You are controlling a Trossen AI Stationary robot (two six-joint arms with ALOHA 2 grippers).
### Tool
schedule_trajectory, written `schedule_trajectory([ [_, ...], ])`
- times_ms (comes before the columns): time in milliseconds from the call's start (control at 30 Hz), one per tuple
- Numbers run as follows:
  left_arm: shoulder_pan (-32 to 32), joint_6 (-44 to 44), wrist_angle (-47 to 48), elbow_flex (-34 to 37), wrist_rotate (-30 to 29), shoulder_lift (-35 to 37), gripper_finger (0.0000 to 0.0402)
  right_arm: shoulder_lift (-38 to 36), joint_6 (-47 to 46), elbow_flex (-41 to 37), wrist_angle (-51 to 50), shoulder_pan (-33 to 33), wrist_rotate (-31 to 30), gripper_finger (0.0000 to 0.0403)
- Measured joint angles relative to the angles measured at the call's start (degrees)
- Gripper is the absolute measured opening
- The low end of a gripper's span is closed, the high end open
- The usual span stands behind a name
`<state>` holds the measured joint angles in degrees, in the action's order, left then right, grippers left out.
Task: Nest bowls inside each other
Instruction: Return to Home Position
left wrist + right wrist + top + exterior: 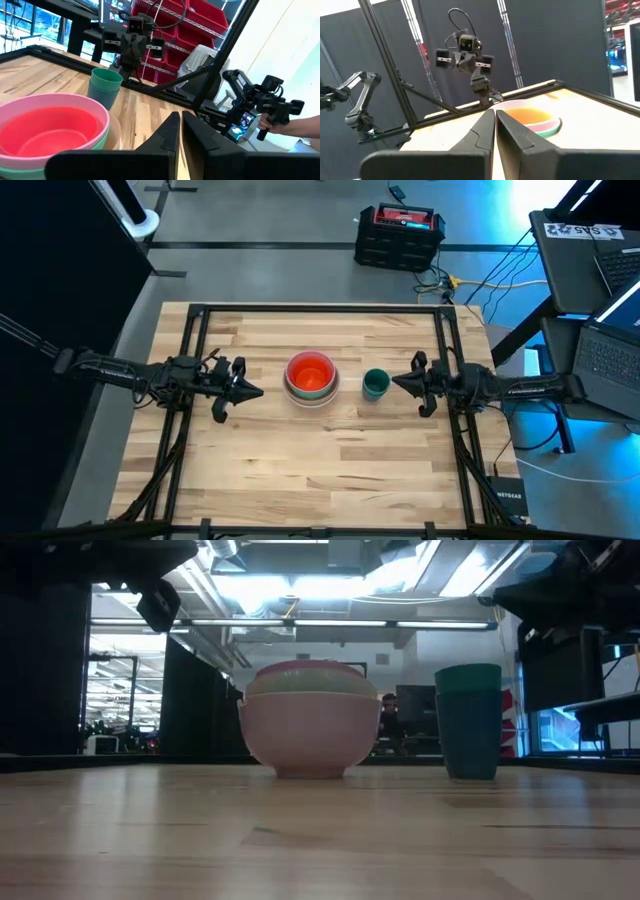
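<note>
The bowls (311,378) sit nested in one stack at the table's middle: red-orange innermost, then pink, green and pale peach around it, the stack (308,720) resting on its base. In the left wrist view the stack (50,131) shows close by. My left gripper (256,391) hovers shut left of the stack, pointing at it. My right gripper (396,383) hovers shut right of a teal cup. Both touch nothing.
A small teal-green cup (375,384) stands upright just right of the stack, between it and my right gripper. A black frame (320,310) runs along the table's far and side edges. Bare wood (320,470) lies toward the near edge. A person's hand (300,125) holds a device beyond the table.
</note>
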<state>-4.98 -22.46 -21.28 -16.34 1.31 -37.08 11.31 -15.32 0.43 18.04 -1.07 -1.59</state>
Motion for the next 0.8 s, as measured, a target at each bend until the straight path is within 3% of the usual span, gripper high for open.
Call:
schedule_trajectory([
  [200, 0.06, -0.1, -0.38, 0.0, -0.01, 0.0, 0.0, -11.34, -0.14, 0.0, -13.38, -0.02, -0.91, 0.0],
  [800, 0.17, 0.46, -0.37, -0.04, -1.61, 0.0, 0.0, -10.32, 3.57, 0.0, -17.31, -0.01, 0.29, 0.0],
])
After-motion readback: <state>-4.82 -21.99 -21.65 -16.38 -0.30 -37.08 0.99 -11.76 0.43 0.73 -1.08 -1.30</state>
